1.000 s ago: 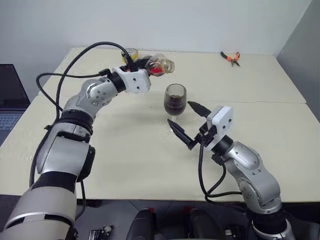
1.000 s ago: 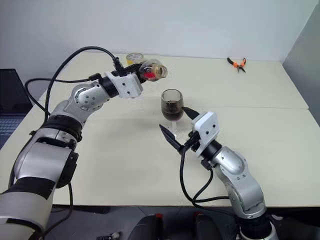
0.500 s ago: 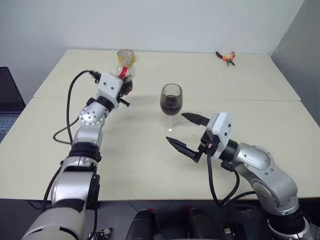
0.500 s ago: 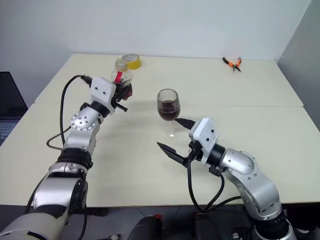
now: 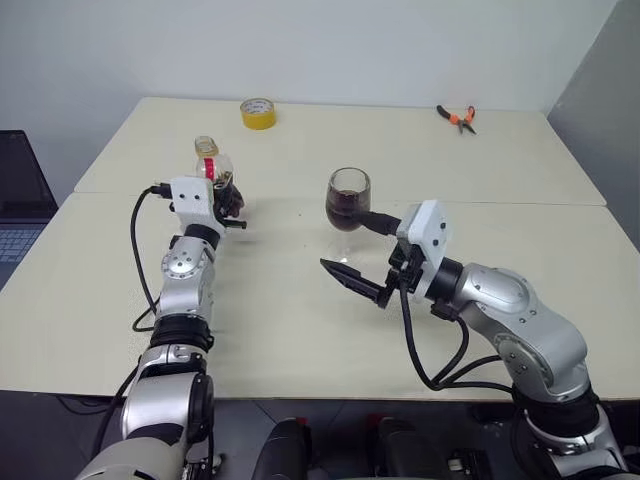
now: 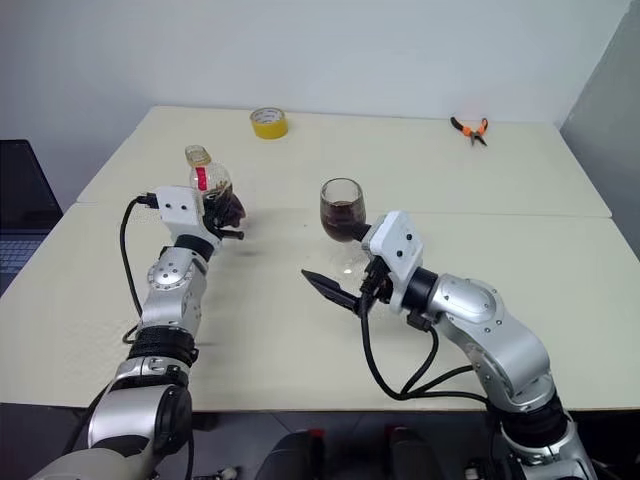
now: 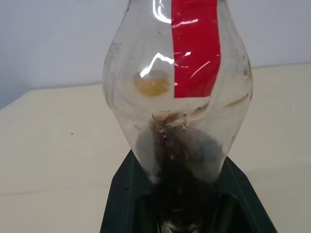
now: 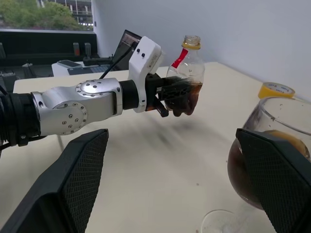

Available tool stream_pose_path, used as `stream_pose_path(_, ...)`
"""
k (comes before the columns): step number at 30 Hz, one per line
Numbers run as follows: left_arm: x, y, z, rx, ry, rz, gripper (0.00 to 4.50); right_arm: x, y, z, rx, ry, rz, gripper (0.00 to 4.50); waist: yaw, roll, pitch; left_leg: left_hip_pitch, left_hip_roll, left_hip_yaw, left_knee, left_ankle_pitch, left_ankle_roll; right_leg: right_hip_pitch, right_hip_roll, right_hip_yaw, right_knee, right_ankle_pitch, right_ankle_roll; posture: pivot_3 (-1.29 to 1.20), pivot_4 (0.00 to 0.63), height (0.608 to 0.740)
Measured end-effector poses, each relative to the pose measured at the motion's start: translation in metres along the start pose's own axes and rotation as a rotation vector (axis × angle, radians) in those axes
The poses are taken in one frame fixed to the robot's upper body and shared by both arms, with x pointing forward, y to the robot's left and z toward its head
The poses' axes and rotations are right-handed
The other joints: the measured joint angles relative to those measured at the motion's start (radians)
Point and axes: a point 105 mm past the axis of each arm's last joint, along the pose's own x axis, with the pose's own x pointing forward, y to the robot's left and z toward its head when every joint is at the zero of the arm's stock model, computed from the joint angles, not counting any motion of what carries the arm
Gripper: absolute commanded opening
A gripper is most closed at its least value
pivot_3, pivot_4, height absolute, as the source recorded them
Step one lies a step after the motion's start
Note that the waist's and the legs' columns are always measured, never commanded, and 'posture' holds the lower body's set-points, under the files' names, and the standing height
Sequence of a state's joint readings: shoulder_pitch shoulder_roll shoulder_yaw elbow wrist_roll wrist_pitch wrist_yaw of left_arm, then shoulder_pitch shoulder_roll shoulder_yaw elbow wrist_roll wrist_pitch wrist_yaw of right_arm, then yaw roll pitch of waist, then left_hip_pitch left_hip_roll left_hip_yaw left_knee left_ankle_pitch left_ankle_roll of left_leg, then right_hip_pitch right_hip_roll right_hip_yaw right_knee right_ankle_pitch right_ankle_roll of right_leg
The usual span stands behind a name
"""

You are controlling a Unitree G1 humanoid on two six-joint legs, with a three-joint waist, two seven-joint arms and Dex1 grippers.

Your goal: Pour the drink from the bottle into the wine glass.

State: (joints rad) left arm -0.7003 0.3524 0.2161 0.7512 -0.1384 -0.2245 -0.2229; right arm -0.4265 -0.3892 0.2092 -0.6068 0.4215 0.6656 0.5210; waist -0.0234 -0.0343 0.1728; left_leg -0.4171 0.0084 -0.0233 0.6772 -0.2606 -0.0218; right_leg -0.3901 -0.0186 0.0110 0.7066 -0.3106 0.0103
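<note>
The bottle (image 5: pixel 212 170) is held upright above the table's left, its mouth uncapped, a red strip down its side and a little dark drink (image 8: pixel 190 93) in its bottom. My left gripper (image 5: pixel 226 197) is shut on its lower body, low over the table; the same grip shows in the left wrist view on the bottle (image 7: pixel 178 82). The wine glass (image 5: pixel 348 199) stands mid-table, its bowl about half full of dark drink (image 6: pixel 341 222). My right gripper (image 5: pixel 362 250) is open, its fingers by the glass's bowl, touching nothing; the glass (image 8: pixel 272 155) sits near one pad.
A yellow tape roll (image 5: pixel 257 112) lies at the back of the table (image 5: pixel 280 330), and orange-handled pliers (image 5: pixel 458 117) at the back right. A laptop (image 5: pixel 18 200) sits off the table's left edge.
My left arm swung the bottle away from above the glass, down and to the left, turning it from tilted to upright. The right gripper stays open by the glass.
</note>
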Motion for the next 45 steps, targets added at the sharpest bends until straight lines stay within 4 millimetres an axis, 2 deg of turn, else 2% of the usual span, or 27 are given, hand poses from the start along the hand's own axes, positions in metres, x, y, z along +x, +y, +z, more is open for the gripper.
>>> stream_pose_path(6,-0.001,0.001,-0.021,-0.028,0.070,0.025,0.61,0.003,0.001,0.000,-0.006,0.019,0.012,4.50,-0.001,0.000,0.000,0.000,0.000,0.000,0.000,0.000,0.000,0.000,0.000,0.000,0.000,0.000,0.000,0.00,0.150,0.740)
stream_pose_path(13,0.002,0.001,-0.022,-0.021,0.063,0.030,0.61,0.003,0.001,-0.001,-0.002,0.025,0.012,4.50,-0.001,0.000,0.000,0.000,0.000,0.000,0.000,0.000,0.000,0.000,0.000,0.000,0.000,0.000,0.000,0.00,0.150,0.740)
stream_pose_path(20,0.001,0.001,-0.021,-0.037,0.050,0.019,2.93,0.003,0.001,-0.003,0.004,0.034,0.011,4.50,-0.001,0.000,0.000,0.000,0.000,0.000,0.000,0.000,0.000,0.000,0.000,0.000,0.000,0.000,0.000,0.00,0.150,0.740)
stream_pose_path(24,-0.007,0.002,-0.025,-0.027,0.042,0.014,4.33,0.002,0.001,-0.005,0.008,0.040,0.011,4.50,-0.002,0.000,0.000,0.000,0.000,0.000,0.000,0.000,0.000,0.000,0.000,0.000,0.000,0.000,0.000,0.00,0.150,0.740)
stream_pose_path(25,-0.009,0.002,-0.026,-0.025,0.042,0.011,4.46,0.002,0.001,-0.005,0.009,0.040,0.011,4.50,-0.002,0.000,0.000,0.000,0.000,0.000,0.000,0.000,0.000,0.000,0.000,0.000,0.000,0.000,0.000,0.00,0.150,0.740)
stream_pose_path(29,-0.019,0.004,-0.019,-0.007,0.010,0.005,4.46,-0.004,0.004,-0.013,0.015,0.060,0.011,4.50,-0.002,0.000,0.000,0.000,0.000,0.000,-0.001,0.000,0.000,0.000,0.000,0.000,0.000,0.000,0.000,0.00,0.150,0.740)
stream_pose_path(34,-0.055,0.010,-0.018,0.012,0.046,0.013,4.46,-0.029,0.004,-0.040,0.031,0.119,-0.058,4.50,-0.002,0.000,0.000,0.000,0.001,0.000,-0.001,0.000,0.000,0.001,0.000,0.001,-0.001,0.000,0.000,0.00,0.150,0.740)
stream_pose_path(39,-0.094,0.007,-0.004,0.090,0.071,0.011,4.46,-0.051,-0.016,-0.062,0.035,0.092,-0.288,4.50,0.000,0.000,-0.001,0.002,0.001,0.000,-0.001,0.000,0.000,0.002,0.000,0.001,-0.001,0.000,0.000,0.00,0.150,0.740)
stream_pose_path(42,-0.100,0.004,-0.002,0.091,0.086,0.022,4.46,-0.057,-0.030,-0.065,0.037,0.020,-0.429,4.50,0.003,0.000,-0.002,0.002,0.001,0.000,-0.001,-0.001,0.000,0.002,0.000,0.001,-0.001,0.000,0.000,0.00,0.150,0.740)
stream_pose_path(45,-0.105,-0.003,-0.007,0.058,0.099,0.032,4.46,-0.068,-0.039,-0.081,0.071,-0.020,-0.588,4.50,0.006,0.001,-0.003,0.002,0.001,0.000,-0.002,-0.001,0.000,0.003,0.000,0.001,-0.002,0.000,0.000,0.00,0.150,0.740)
